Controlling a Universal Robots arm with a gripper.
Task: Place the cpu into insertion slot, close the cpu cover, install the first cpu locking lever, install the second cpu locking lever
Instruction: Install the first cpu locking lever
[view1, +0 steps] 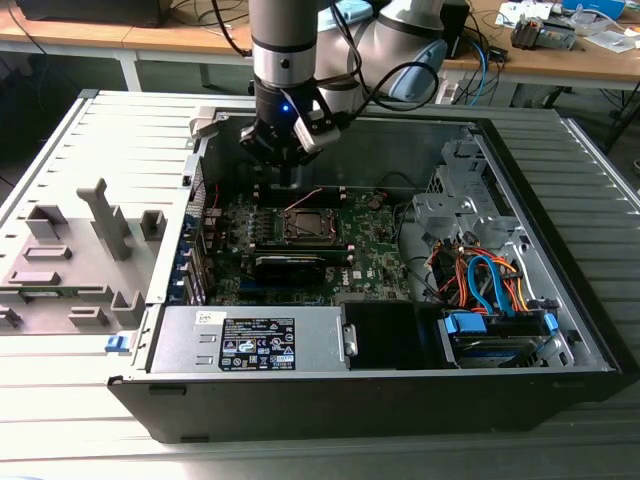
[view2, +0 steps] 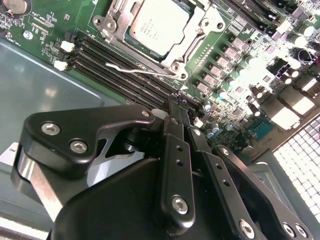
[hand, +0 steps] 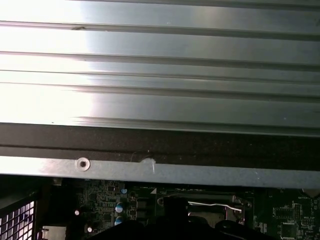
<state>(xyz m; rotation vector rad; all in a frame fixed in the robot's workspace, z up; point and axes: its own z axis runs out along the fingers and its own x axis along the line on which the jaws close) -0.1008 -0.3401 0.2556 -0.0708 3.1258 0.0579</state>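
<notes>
The cpu (view2: 159, 26) sits in the insertion slot (view2: 112, 24); the gripper (view2: 180, 107), fingers together, hovers beside it. The thin lever (view2: 145, 71) looks springy.

A ribbed grey metal table (view1: 90, 150) occupied the foreground, its slats running lengthwise. Behind it stood a wooden workbench (view1: 560, 60) on white legs, carrying loose cables and small items. Lighting was even, with bright reflections on the slats.

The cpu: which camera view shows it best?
The second wrist view: the cpu sits in the insertion slot with its silvery top plain. The exterior view gives only a small distant socket area; the first wrist view catches just a lever.
</notes>
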